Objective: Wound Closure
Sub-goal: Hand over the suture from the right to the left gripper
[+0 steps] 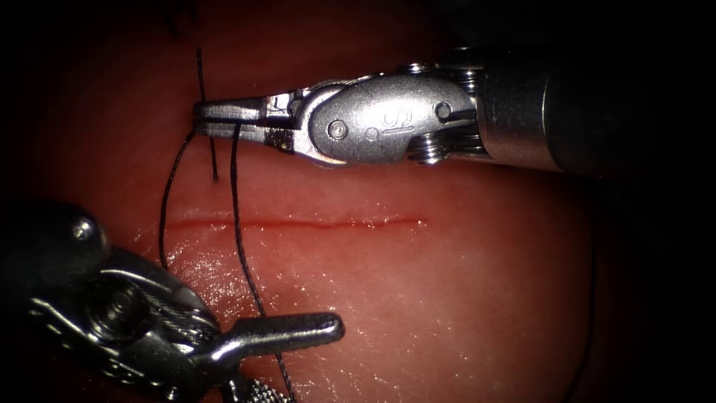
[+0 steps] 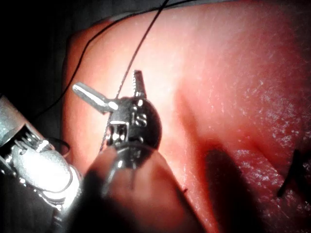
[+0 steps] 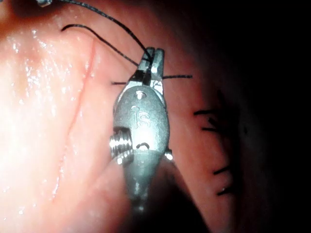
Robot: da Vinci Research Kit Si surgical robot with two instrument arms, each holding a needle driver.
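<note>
Right tool (image 1: pixel 205 113) fingers clamp thread (image 1: pixel 237 224) above cut (image 1: pixel 298 222) | left tool (image 1: pixel 298 351) fingers spread, empty; tissue (image 1: pixel 447 298) beside bare

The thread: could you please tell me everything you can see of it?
The thread is thin, dark and limp-looking. The right tool has its jaws shut on it above the cut. From there strands hang down: one crosses the cut and runs on beside the left tool, whose jaws are open and hold nothing; another curves left; a short end lies on the tissue.
</note>
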